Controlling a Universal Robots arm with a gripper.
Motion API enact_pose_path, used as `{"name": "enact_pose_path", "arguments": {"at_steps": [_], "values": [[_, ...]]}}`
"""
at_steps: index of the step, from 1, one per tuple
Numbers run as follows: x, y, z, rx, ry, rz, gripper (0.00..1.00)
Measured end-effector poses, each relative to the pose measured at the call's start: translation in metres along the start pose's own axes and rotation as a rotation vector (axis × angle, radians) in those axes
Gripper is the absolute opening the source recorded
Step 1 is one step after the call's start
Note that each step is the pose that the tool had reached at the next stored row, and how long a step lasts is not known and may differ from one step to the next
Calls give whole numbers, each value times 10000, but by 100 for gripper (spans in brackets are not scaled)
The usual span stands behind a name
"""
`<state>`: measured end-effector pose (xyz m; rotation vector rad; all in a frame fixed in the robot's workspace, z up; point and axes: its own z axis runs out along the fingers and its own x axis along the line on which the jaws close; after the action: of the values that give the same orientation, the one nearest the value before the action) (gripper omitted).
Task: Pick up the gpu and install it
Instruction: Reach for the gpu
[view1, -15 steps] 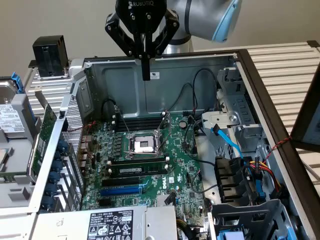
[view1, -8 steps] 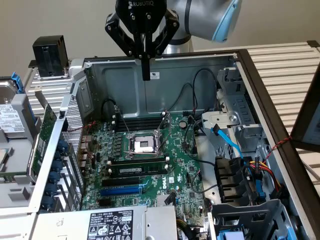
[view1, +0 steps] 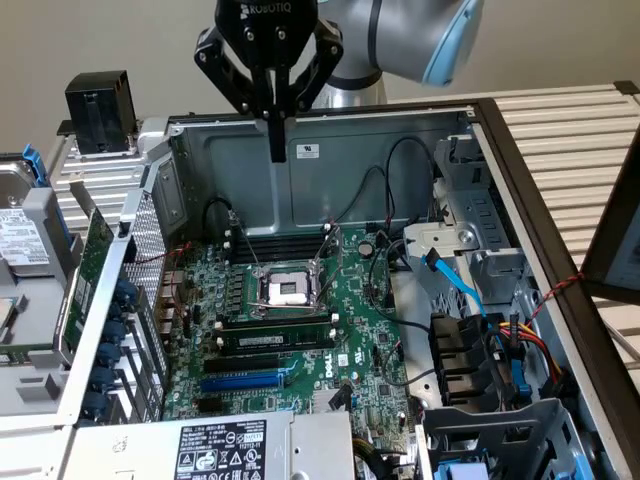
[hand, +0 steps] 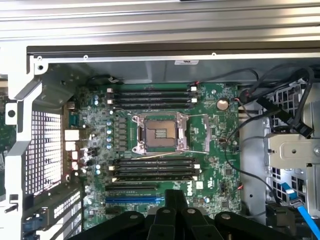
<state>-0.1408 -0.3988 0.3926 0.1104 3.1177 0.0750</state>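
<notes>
**Closed gripper over the open case, gpu standing outside it**

Exterior view: the black two-fingered gripper (view1: 278, 148), marked ROBOTIQ, hangs above the far wall of the open grey metal computer case (view1: 380, 150). Its jaws are pressed together with nothing between them. The gpu (view1: 93, 262), a green circuit board, stands tilted on edge outside the case's perforated wall at the exterior view's left. It is beside a grey hard drive with a white label (view1: 20, 245). Its long axis runs along that wall, from far to near. The green motherboard (view1: 350, 300) reads DELL. A white-labelled power supply (view1: 215, 450) sits nearest the camera, its small print unreadable.

Wrist view: the closed gripper (hand: 175, 200) looks straight down on the motherboard (hand: 210, 172). This view lays out the silver square processor socket (hand: 160, 132) and a long blue slot (hand: 134, 199) squarely, with DELL printed just beside the fingers.
</notes>
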Motion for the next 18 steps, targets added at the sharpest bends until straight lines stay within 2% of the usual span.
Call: {"name": "enact_pose_path", "arguments": {"at_steps": [18], "values": [[818, -57, -18, 0, 1, 1, 11]]}}
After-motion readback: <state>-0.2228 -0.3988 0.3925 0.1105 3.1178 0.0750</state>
